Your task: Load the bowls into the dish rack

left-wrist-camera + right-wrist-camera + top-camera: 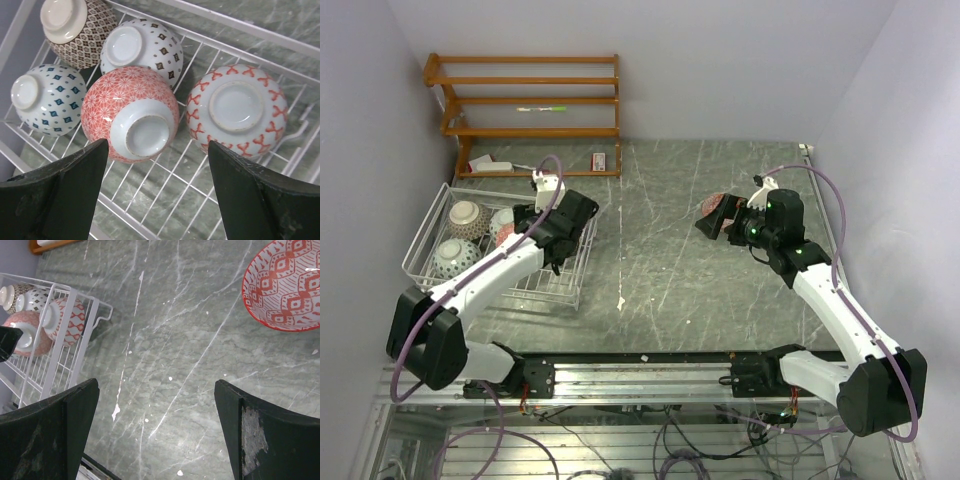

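Grey-green marbled stone surface (670,290): white veins all over; it carries the rack on the left and one loose bowl on the right.
Orange-brown wooden shelf unit (525,110): far left corner against the back wall, with a thin green stick (542,108) on a middle shelf and a few small bits on the bottom one, too small to name.
White wire-grid dish rack (210,165): just in front of that shelf unit, raised sides all round.
Bowls in the rack: five, all upside down with foot rings up and packed close. At the back are the brown-patterned ceramic bowl (75,27) and the white bowl with brown diamonds (142,47). Nearer the camera are the blue-dotted bowl (47,97), the pink-red floral bowl (131,112) and the white bowl with red crosses (237,107).
Loose bowl: the red-and-white diamond-patterned bowl (285,285) sits right way up on the surface, well apart from the rack.
In the way: the rack's raised wire side stands between the loose bowl and the rest, and in the top view the left arm covers the rack's right half.
Left arm (485,275): runs on a diagonal from the near-left base over the rack, wrist pointing down into it.
Left pincer (157,200): jaws wide apart and holding nothing; the pink-red floral bowl lies right under the gap.
Right arm (830,300): reaches from the near-right base up and inward, wrist turned towards the middle.
Right pincer (157,435): wide open and empty, hanging over the stone, with the loose bowl ahead and off to one side.
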Controlling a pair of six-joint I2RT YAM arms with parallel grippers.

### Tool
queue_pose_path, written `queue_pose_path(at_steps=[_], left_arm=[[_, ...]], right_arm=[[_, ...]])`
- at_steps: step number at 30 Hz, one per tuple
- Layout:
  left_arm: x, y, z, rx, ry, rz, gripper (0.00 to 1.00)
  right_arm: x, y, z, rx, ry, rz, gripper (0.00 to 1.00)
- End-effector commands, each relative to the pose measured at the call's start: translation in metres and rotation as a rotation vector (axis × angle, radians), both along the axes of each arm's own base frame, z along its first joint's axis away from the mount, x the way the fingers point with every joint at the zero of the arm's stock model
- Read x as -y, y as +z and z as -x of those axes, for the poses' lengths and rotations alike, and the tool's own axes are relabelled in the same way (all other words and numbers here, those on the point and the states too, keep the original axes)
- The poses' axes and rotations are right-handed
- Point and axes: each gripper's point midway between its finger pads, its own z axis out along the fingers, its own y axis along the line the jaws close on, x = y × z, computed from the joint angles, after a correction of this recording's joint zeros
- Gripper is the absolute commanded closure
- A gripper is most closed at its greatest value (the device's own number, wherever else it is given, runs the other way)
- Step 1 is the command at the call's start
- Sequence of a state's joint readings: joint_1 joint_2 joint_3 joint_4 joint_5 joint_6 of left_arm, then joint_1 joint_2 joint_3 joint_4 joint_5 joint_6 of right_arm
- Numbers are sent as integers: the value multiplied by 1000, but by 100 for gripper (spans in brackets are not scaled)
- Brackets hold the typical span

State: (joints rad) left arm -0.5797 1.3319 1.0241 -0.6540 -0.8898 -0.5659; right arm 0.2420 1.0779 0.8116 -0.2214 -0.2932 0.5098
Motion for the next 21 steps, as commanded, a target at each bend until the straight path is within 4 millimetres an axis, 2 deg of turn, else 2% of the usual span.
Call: queue_pose_path(at_steps=[1,5,9,21], left_arm=[[-13,-1,3,33,76,-100,8],[-15,-13,5,6,83,-133,8],[-24,-16,7,2,120,-189,7],[-24,-36,4,-45,121,-257,8]], right_arm=[[-2,2,-3,28,18,2,0],[-2,1,-3,24,18,3,0],[-1,0,-3,24,15,6,0],[0,-4,-3,17,8,11,0]])
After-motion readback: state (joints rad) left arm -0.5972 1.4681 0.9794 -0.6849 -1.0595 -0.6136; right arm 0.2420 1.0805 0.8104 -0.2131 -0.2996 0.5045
